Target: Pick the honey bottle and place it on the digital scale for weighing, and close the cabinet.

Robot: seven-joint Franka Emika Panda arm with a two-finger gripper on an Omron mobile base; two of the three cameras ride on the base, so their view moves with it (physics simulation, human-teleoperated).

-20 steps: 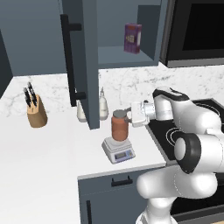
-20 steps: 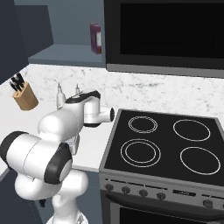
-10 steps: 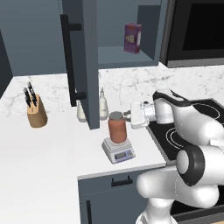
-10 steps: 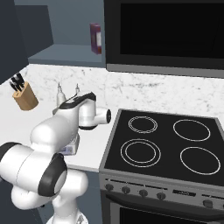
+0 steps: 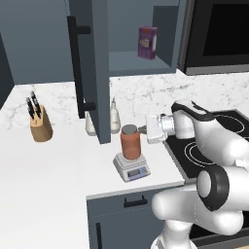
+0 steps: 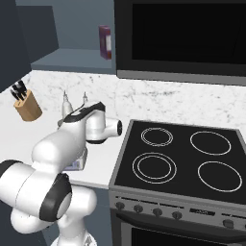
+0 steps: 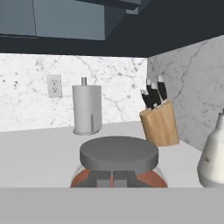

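The honey bottle (image 5: 130,142), a stout orange-brown jar with a grey lid, stands upright on the digital scale (image 5: 131,168) near the counter's front edge. My gripper (image 5: 142,129) hovers just right of the jar just below lid height, shut and holding nothing. In the hand view the shut gripper (image 7: 113,178) sits right in front of the honey bottle (image 7: 118,156), a little below its lid. The cabinet (image 5: 92,68) door stands open, its edge toward me, with the black bar handle (image 5: 75,68) on its left face. A corner of the digital scale (image 6: 74,166) peeks out beside my arm.
A purple box (image 5: 147,42) stands on the cabinet shelf. Two white shakers (image 5: 115,119) stand behind the scale under the door. A knife block (image 5: 40,125) is at the far left, a paper towel holder (image 7: 86,109) beyond. The black stove (image 5: 214,141) lies to the right.
The gripper's jaws have gone from open to shut, empty. The arm's elbow has shifted down. The honey bottle stays on the scale.
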